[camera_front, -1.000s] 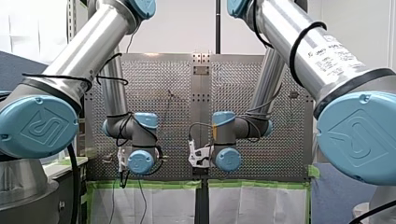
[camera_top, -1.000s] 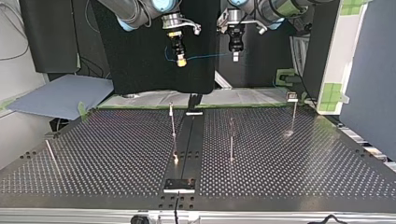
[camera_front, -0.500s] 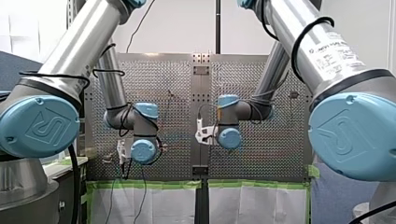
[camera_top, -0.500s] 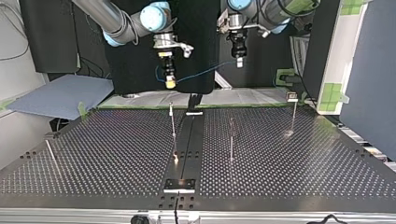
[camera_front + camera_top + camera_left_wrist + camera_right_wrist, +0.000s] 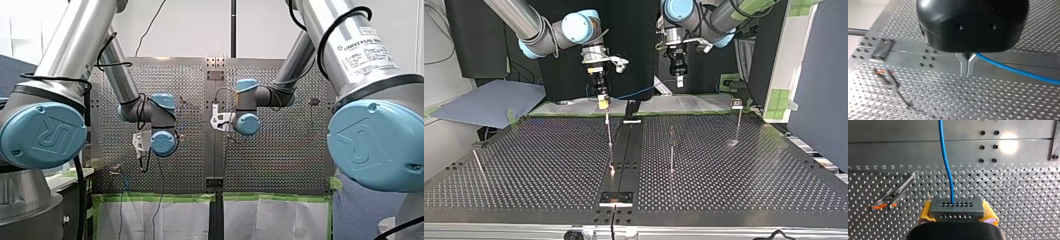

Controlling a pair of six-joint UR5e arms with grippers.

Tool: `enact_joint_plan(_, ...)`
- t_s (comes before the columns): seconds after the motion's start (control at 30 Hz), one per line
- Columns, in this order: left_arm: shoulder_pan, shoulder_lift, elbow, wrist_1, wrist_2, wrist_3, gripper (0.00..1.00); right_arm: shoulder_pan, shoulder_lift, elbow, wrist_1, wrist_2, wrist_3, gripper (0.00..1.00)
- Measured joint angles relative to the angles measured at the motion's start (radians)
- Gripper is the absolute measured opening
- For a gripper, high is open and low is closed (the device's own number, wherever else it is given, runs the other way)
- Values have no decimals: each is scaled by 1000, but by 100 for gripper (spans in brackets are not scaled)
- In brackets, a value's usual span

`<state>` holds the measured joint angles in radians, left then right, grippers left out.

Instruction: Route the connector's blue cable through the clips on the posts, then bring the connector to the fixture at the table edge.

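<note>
Connector (image 5: pixel 957 207), a small grey block with rows of holes, sits pinched between the yellow pads (image 5: pixel 926 210) of my right gripper (image 5: pixel 957 213), which is clamped on its two ends. Its blue cable (image 5: pixel 946 162) leaves the block's face and runs through the air to my left gripper (image 5: pixel 967 65), whose metal fingers (image 5: pixel 963 63) are pressed together with the cable coming out from between them.

In the top view the connector hangs over the left half of the table (image 5: pixel 724 190). It appears to be just above the tip of a post (image 5: pixel 609 132) and its clip (image 5: pixel 607 113), and the cable touches no clip. A second post (image 5: pixel 671 150) and a third post (image 5: pixel 738 122) stand apart toward that view's right. A plate (image 5: pixel 616 198) at the near edge is bolted across the table's seam.

Routing seems only to be starting. The next move likely calls for both arms to lower the span between them into the first clip, keeping the connector clear of the post's tip and both grips firm
</note>
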<state>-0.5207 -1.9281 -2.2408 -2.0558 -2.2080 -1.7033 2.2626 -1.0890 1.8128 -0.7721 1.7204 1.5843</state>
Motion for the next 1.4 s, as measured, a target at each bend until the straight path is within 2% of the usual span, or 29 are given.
enact_joint_plan(0.37,14,80,81,-81,3,-16,2,-31,-4,-58,93,-79,1,0)
enact_joint_plan(0.57,19,103,125,-131,3,-17,2,-47,-4,-84,135,-106,5,0)
enact_joint_plan(0.73,33,105,156,-170,8,-17,2,-57,-4,-105,156,-128,11,0)
enact_joint_plan(0.9,53,105,178,-202,33,-11,2,-64,-4,-127,170,-137,14,0)
enact_joint_plan(1.2,87,105,217,-221,68,-6,2,-68,-4,-150,179,-157,18,0)
enact_joint_plan(1.4,111,105,246,-227,97,-12,2,-67,-4,-172,181,-182,23,0)
